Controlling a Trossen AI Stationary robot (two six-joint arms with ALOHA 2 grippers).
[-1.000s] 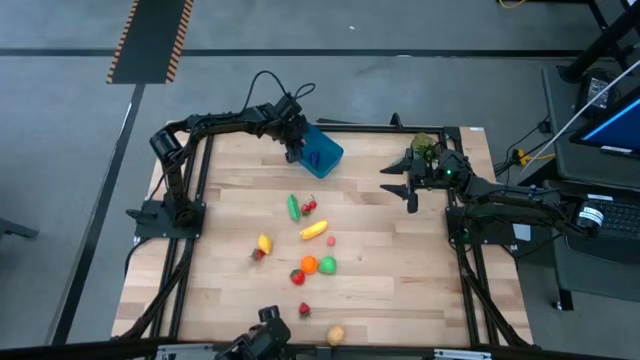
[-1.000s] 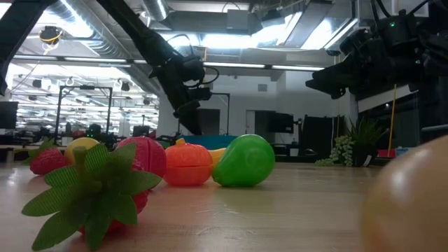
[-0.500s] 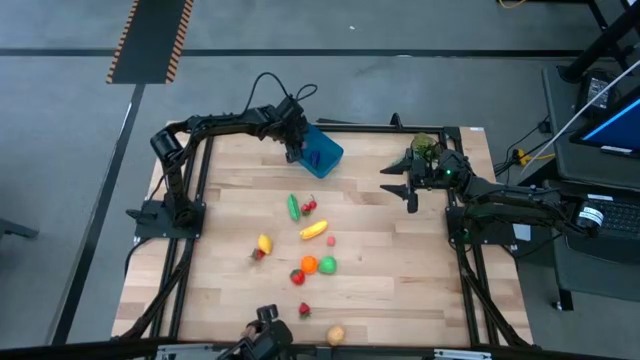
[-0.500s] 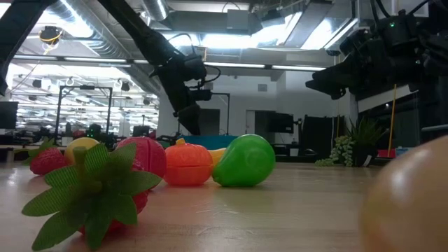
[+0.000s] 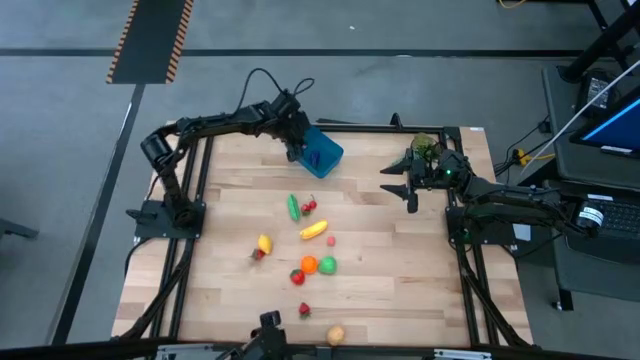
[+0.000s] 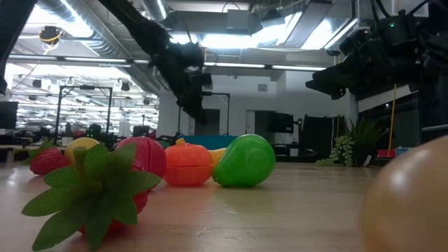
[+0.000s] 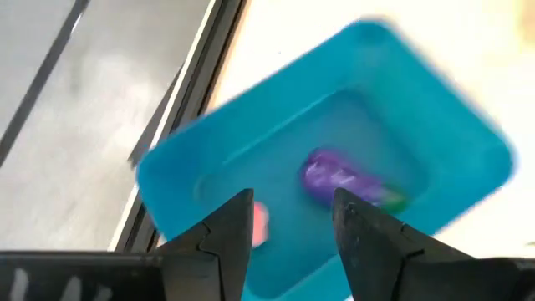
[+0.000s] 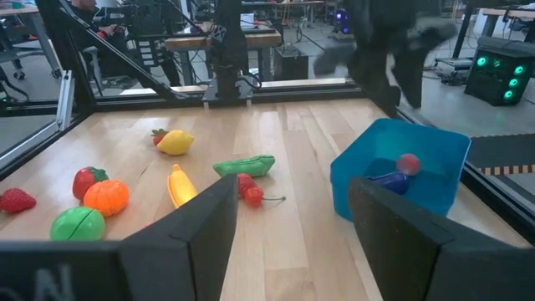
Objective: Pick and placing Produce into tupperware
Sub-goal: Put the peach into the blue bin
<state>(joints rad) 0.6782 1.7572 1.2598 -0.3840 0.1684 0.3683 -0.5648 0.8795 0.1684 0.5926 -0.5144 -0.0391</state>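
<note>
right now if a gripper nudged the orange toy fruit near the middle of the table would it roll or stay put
The orange toy fruit looks rounded, so a nudge would probably roll it. It looks like smooth moulded plastic, so likely light and somewhat slippery between fingers. The green fruit sits right beside it and would probably get bumped too.

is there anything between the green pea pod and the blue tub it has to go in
Nothing visible blocks it. The green pea pod lies on bare table short of the blue tub, with red cherries beside it. The left gripper is above the tub's edge.
</note>
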